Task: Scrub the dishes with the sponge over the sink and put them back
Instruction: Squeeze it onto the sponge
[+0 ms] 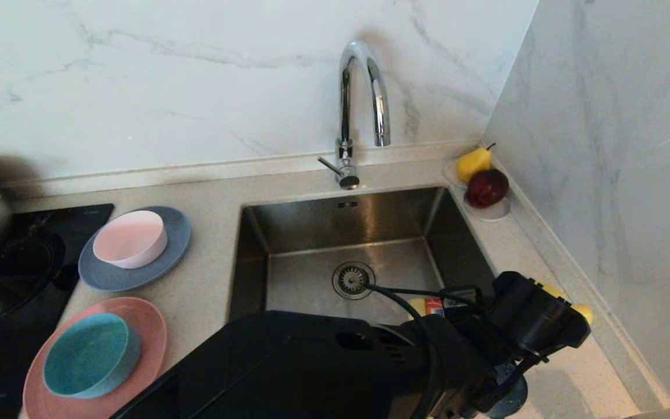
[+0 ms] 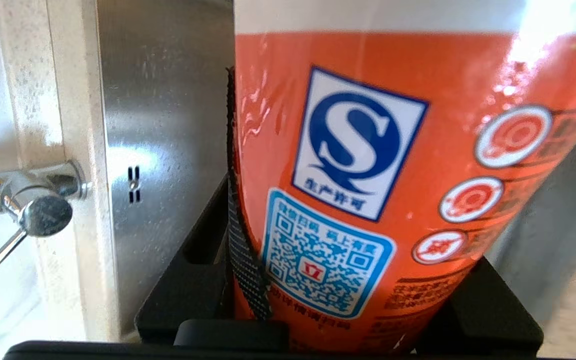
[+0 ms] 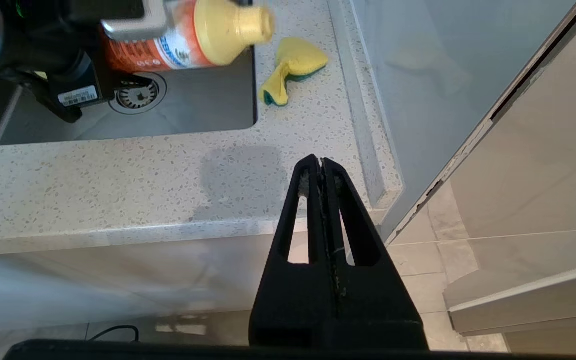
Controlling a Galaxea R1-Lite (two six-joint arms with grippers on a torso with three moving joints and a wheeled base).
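The left gripper (image 2: 348,300) has its jaws closed round the glossy orange plastic bottle with a yellow cap (image 3: 188,35), holding it on its side over the right part of the square stainless-steel sink (image 1: 312,273), cap pointing toward the right-hand table edge. Tipped like that above the basin, it looks meant to squeeze out soap onto the sponge beside the sink, though nothing is seen coming from the cap.

The crumpled yellow sponge with a green scouring side (image 3: 290,67) lies on the speckled stone table (image 3: 118,175) just beside the sink's right rim, close past the bottle's cap but apart from it, untouched.

The right gripper (image 3: 322,167) hangs above the table's front edge, jaws pressed together on nothing, well apart from the sponge.

To the left of the sink, well away from the left gripper, sit 4 dishes: the small pale pink bowl (image 1: 130,238) on the large grey-blue plate (image 1: 175,244), the small teal bowl (image 1: 91,354) on the large salmon-pink plate (image 1: 149,326).
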